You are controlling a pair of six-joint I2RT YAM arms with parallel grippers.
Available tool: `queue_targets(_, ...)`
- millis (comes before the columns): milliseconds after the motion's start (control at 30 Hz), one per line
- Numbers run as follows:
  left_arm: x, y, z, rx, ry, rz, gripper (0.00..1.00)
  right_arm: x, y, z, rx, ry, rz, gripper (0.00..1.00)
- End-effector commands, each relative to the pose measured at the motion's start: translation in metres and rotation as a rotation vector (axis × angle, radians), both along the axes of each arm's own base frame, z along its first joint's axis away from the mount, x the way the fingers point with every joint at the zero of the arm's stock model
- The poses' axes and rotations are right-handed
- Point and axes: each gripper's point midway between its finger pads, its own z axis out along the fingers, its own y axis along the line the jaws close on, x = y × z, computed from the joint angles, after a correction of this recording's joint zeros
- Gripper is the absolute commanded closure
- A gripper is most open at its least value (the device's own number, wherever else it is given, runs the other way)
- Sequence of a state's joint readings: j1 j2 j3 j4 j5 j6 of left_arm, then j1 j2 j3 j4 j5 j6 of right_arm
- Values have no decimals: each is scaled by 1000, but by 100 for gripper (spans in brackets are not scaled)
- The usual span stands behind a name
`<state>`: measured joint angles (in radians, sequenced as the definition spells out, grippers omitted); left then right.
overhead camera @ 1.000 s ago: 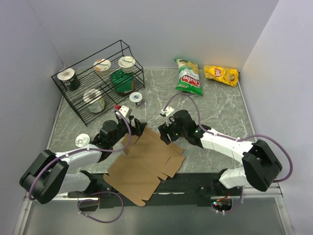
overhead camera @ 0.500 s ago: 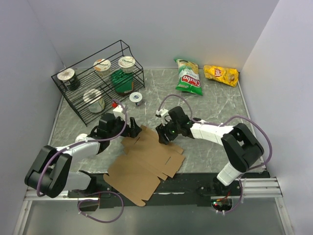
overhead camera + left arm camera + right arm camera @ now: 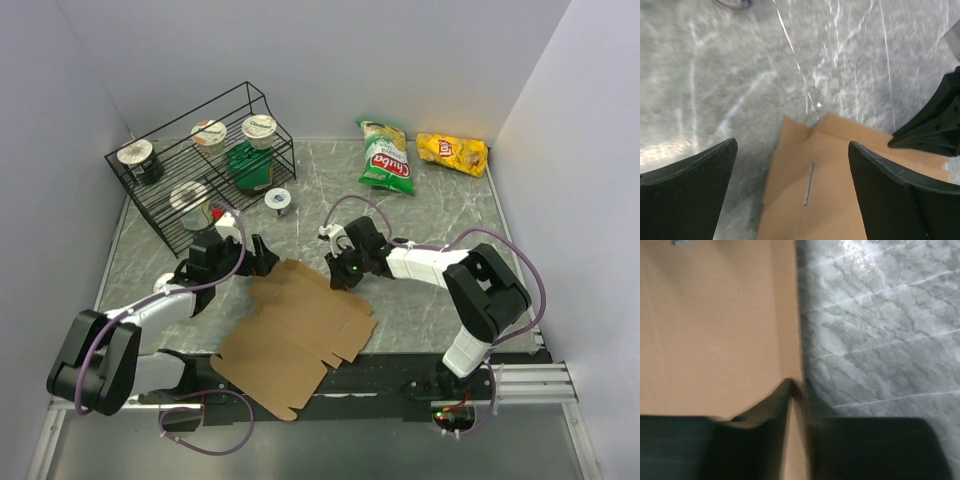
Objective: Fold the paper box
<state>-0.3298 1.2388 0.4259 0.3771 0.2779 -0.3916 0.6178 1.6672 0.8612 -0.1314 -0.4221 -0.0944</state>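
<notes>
Right hand, newly tight on the paper box edge; left hand wide, empty, above its corner.

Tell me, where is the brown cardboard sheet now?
Top view: the cardboard sheet lies flat at the front middle of the table, its far edge below the open left gripper and pinched by the right gripper.

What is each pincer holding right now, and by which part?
The right pincer pinches the paper box by the edge of its far flap. The left pincer is open above the sheet, holding nothing.
</notes>
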Motion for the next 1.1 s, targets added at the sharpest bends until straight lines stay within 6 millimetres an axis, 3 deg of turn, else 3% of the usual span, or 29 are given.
queue_targets(0, 14, 14, 32, -51, -114, 80, 1, 24, 10, 26, 33, -74, 8, 96)
queue_targets(67, 17, 17, 42, -69, -145, 94, 1, 30, 6, 31, 5, -111, 14, 100)
queue_targets(267, 6, 13, 54, -131, -182, 66, 3, 70, 3, 80, -61, -308, 36, 100)
queue_targets(367, -8, 8, 43, -195, -146, 62, 5, 86, -6, 92, -137, -392, 41, 100)
queue_targets(600, -52, -35, 6, -248, -21, 71, 10, 125, -19, 137, -255, -623, 9, 100)
queue_targets(667, -56, -43, 7, -297, -36, 77, 10, 126, -12, 145, -266, -668, 32, 100)
queue_targets(733, -68, -53, -15, -297, 35, 61, 11, 132, -14, 152, -317, -724, 25, 100)
queue_targets(800, -68, -66, -14, -329, 38, 37, 13, 130, -4, 157, -321, -763, 42, 100)
queue_targets(833, -69, -69, -35, -296, 86, 40, 14, 130, -2, 158, -334, -781, 41, 100)
queue_targets(900, -68, -88, -30, -343, 77, -10, 17, 123, 11, 161, -324, -813, 54, 100)
queue_targets(933, -70, -92, -46, -326, 115, -17, 19, 121, 14, 161, -337, -829, 56, 100)
queue_targets(1000, -72, -107, -42, -387, 112, -49, 22, 114, 21, 161, -335, -848, 61, 100)
queue_targets(1067, -77, -111, -59, -383, 158, -52, 26, 101, 31, 159, -320, -845, 77, 100)
